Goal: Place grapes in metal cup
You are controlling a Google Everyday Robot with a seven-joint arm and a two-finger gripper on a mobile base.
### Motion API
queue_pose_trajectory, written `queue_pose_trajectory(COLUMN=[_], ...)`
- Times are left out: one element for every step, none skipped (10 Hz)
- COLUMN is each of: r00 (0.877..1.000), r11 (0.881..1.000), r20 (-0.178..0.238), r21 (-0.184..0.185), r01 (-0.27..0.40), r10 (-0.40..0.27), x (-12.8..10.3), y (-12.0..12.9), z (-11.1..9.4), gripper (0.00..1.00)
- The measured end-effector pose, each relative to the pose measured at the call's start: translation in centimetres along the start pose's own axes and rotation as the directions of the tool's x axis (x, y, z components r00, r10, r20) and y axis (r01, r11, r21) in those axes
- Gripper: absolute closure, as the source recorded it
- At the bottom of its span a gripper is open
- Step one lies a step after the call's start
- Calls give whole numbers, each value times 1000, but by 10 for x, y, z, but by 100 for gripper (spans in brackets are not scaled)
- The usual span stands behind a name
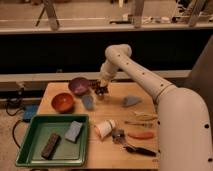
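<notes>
My gripper (101,90) hangs from the white arm at the back of the wooden table (115,155), just right of the purple bowl (78,85). A dark reddish lump, the grapes (96,87), shows at its tips; I cannot tell whether it is held. A small silvery metal cup (118,134) stands near the front middle, right of a tipped white cup (105,128), well in front of the gripper.
An orange bowl (62,102) and a blue piece (88,102) lie left of the gripper. A green tray (35,152) with a blue sponge and a dark bar sits front left. A grey-blue piece (131,101), an orange carrot-like piece (141,135) and utensils lie at the right.
</notes>
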Motion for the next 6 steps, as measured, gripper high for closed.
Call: queue_pose_trajectory(r00=[1000,1000,999,999,998,998], r11=[1000,1000,1000,1000,1000,999], r20=[-16,-28,-38,-48,-55,-59], r21=[-4,-8,-12,-16,-20,-24], r01=[2,7,12,16,19,20], r10=[-2,-7,-12,-17,-20,-22], x=[-1,-2,-4,-6,-7,-8], y=[-1,-1,-2,-2,-2,-3], z=[3,6,8,11,13,16], gripper=[100,100,100,100,100,100])
